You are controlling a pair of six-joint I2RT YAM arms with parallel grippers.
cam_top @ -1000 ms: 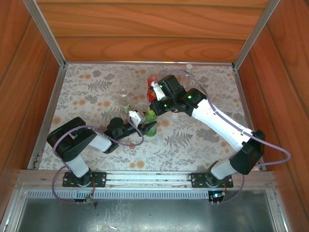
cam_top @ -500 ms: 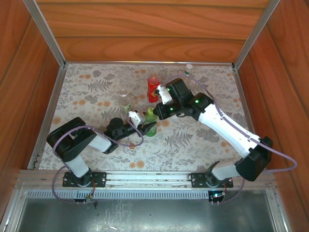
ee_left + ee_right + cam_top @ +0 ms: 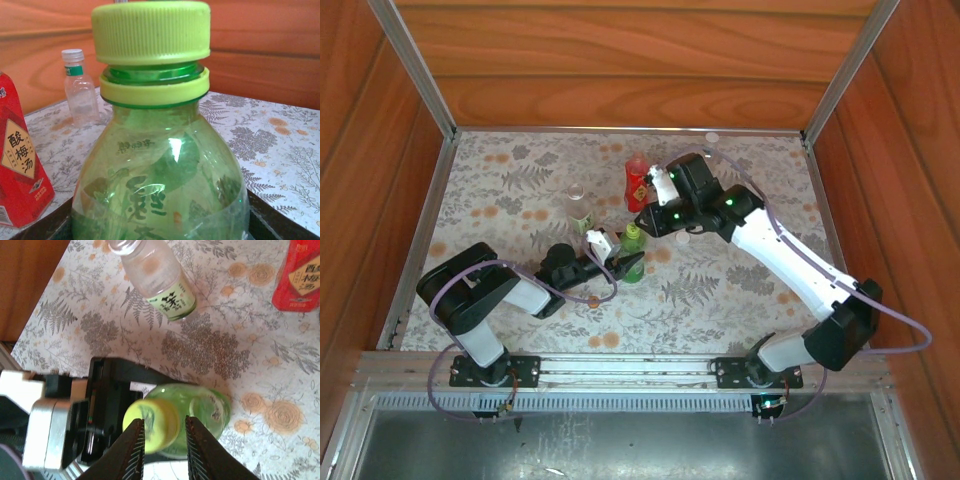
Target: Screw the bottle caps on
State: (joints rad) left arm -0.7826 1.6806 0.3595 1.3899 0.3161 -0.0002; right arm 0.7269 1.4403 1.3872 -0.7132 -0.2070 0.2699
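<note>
Holds green bottle (image 3: 160,175) upright on bench (image 3: 740,290) in left tool (image 3: 628,263), yellow-green cap (image 3: 150,32) on its neck. Hangs right tool (image 3: 165,425) just above that cap, slightly parted, gripping nothing. From left wrist: white-capped clear bottle (image 3: 80,92), red bottle (image 3: 17,170). From right wrist: green-labelled bottle (image 3: 160,282). Floral cloth (image 3: 500,180), wood-panelled walls (image 3: 620,60).

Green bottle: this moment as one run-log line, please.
left gripper: holds green bottle | right gripper: open over its yellow-green cap

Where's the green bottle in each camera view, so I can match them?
Top external: green bottle centre, nearer than the red bottle.
Left wrist: green bottle close up, centre.
Right wrist: green bottle lower centre.
Shared landmark: red bottle at left-wrist left edge, red bottle at right-wrist top right.
</note>
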